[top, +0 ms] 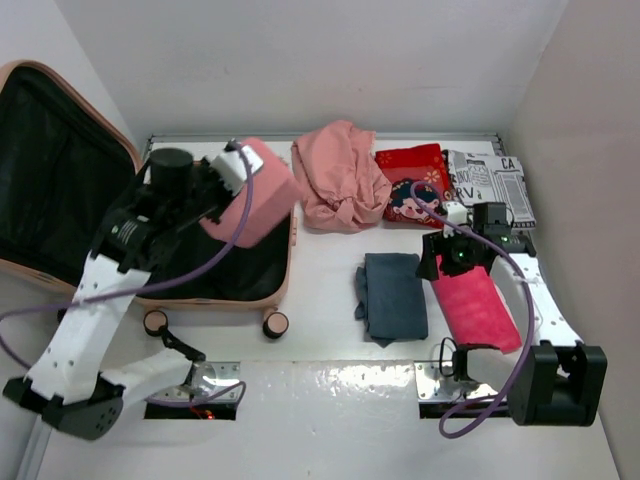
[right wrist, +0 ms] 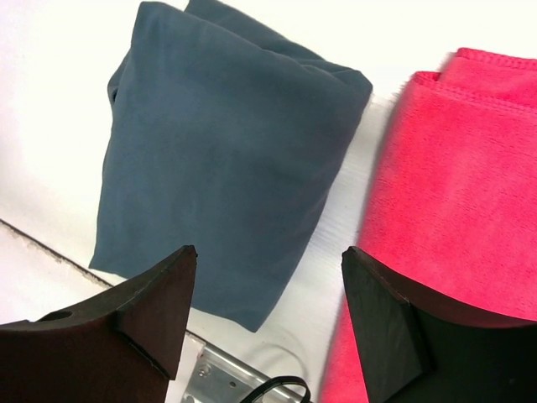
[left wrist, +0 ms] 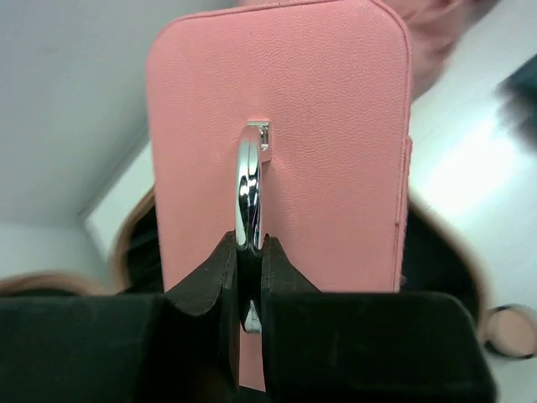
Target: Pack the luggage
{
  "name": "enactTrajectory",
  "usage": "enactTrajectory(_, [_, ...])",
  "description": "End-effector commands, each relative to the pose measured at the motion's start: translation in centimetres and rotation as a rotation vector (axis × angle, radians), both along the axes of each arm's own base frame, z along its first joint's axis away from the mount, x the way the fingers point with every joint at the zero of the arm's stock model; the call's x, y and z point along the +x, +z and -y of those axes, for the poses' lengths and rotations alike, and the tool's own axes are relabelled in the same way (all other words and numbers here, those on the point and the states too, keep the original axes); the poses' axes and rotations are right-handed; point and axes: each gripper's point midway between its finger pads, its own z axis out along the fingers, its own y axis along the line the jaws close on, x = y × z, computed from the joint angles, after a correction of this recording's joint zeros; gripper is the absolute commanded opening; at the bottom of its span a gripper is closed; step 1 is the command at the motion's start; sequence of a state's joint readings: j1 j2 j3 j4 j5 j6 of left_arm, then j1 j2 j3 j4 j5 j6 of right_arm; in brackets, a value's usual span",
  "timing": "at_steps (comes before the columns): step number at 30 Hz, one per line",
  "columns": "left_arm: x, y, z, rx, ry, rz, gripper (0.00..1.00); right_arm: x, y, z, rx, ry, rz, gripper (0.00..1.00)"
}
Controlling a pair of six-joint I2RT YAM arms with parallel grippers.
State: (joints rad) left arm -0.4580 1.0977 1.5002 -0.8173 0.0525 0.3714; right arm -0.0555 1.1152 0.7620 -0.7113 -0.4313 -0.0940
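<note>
So, the left fingers point(left wrist: 214, 273) are pinched tight on the metal handle point(left wrist: 248, 185) of the small pink box point(left wrist: 336, 151), holding it up over the right part of the open luggage point(top: 60, 190), which lies lid-back at the left of the bench point(top: 330, 270). The right fingers point(right wrist: 159, 294) are spread wide with nothing in them, hovering over the gap between the folded blue cloth point(right wrist: 218, 168) and the red towel point(right wrist: 453, 185).

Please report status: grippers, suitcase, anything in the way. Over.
Left gripper shut on pink box, over open suitcase. Right gripper open above blue cloth, red towel. No obstacle seen.
</note>
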Motion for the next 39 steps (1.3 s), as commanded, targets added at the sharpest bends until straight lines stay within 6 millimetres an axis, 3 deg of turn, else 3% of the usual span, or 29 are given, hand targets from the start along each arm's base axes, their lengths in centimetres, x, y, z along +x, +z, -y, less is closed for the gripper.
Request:
enactTrajectory(1, [1.3, 4.1, -4.6, 0.152, 0.088, 0.294, 0.00, 1.4, 1.3, -0.8, 0.019, 0.038, 0.051, 0.70])
enactTrajectory(3, [1.8, 2.1, -6.7, 0.272, 0.104, 0.291, 0.00, 1.5, 1.2, -1.1, 0.018, 0.049, 0.048, 0.69])
enactTrajectory(9, [3.0, -2.3, -7.9, 0.386, -0.024, 0.238, 0.00, 2.1, 1.2, -1.5, 0.020, 0.064, 0.036, 0.69])
enactTrajectory(15, [4.8, -6.9, -12.1, 0.561, -0.129, 0.175, 0.00, 2.4, 1.6, -1.4, 0.011, 0.070, 0.039, 0.69])
enactTrajectory(16, [5.0, -7.5, -13.5, 0.594, -0.125, 0.166, 0.00, 2.3, 1.5, -1.4, 0.012, 0.072, 0.032, 0.69])
enactTrajectory(19, [5.2, -8.0, -14.5, 0.685, -0.219, 0.206, 0.00, 2.5, 1.4, -1.4, 0.013, 0.070, 0.029, 0.67])
enactTrajectory(20, [5.0, -8.1, -15.6, 0.702, -0.218, 0.206, 0.00, 2.3, 1.3, -1.4, 0.014, 0.071, 0.021, 0.67])
enactTrajectory(22, [4.6, -8.1, -15.4, 0.747, -0.318, 0.260, 0.00, 2.4, 1.1, -1.4, 0.013, 0.070, 0.016, 0.67])
enactTrajectory(23, [3.9, -9.2, -16.2, 0.762, -0.353, 0.229, 0.00, 2.4, 1.0, -1.4, 0.013, 0.071, 0.017, 0.67])
enactTrajectory(26, [3.5, -9.0, -16.3, 0.782, -0.415, 0.286, 0.00, 2.7, 1.1, -1.3, 0.011, 0.069, 0.019, 0.67])
enactTrajectory(27, [2.9, -10.7, -16.0, 0.763, -0.463, 0.231, 0.00, 2.6, 0.9, -1.3, 0.009, 0.072, 0.015, 0.67])
enactTrajectory(36, [0.1, -14.5, -17.7, 0.793, -0.635, 0.121, 0.00, 2.5, 0.7, -1.3, 0.005, 0.071, 0.003, 0.67])
enactTrajectory(37, [-0.5, -16.0, -17.5, 0.776, -0.656, 0.089, 0.00, 2.4, 0.6, -1.3, 0.007, 0.070, 0.001, 0.67])
enactTrajectory(39, [-1.1, -16.9, -18.3, 0.812, -0.649, 0.089, 0.00, 2.3, 0.6, -1.3, 0.009, 0.069, 0.000, 0.67])
